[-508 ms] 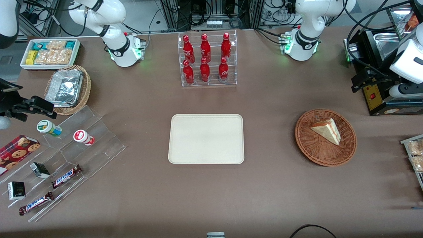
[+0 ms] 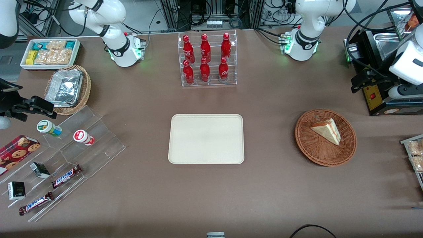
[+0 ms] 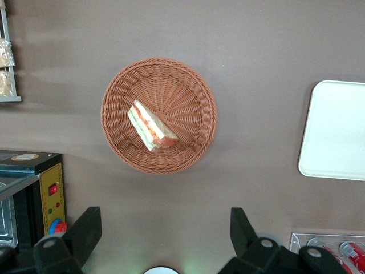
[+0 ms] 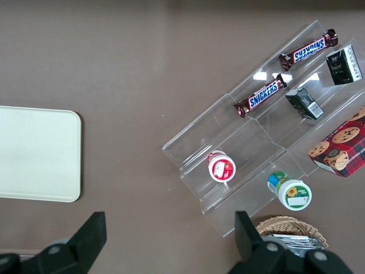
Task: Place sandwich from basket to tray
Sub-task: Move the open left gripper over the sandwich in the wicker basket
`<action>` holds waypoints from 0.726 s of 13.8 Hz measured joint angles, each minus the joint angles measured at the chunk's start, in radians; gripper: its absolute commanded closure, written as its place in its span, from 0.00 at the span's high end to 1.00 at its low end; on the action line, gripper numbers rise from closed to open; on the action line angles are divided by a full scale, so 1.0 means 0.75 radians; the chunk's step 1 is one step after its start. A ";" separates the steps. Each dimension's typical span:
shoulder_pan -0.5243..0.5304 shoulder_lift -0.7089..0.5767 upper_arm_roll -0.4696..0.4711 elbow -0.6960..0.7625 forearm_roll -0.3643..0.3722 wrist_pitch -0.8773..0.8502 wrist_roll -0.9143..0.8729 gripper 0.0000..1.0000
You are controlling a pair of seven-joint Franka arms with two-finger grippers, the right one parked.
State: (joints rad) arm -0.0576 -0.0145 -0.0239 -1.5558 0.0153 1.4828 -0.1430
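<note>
While almost nothing had moved since a moment before, the claw (image 3: 162,228) hung wide apart high above the counter (image 2: 271,185); the sandwich (image 2: 326,130) lay untouched in the basket (image 2: 310,148), well apart from the tray (image 2: 206,138), so the pick-up had not begun

1. The basket (image 2: 325,137) is reddish-brown woven wicker.
2. The sandwich (image 2: 326,130) has pale tan bread with red, white and green layers.
3. The tray (image 2: 206,138) is plain cream-beige.
4. The gripper (image 3: 165,240), black, fingers spread, hangs above the brown table (image 2: 264,185).
</note>
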 measured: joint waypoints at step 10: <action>0.084 0.129 0.020 -0.462 0.000 0.616 -0.144 1.00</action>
State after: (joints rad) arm 0.0056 0.0822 -0.0089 -1.9023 0.0154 1.9450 -0.2513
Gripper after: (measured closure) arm 0.000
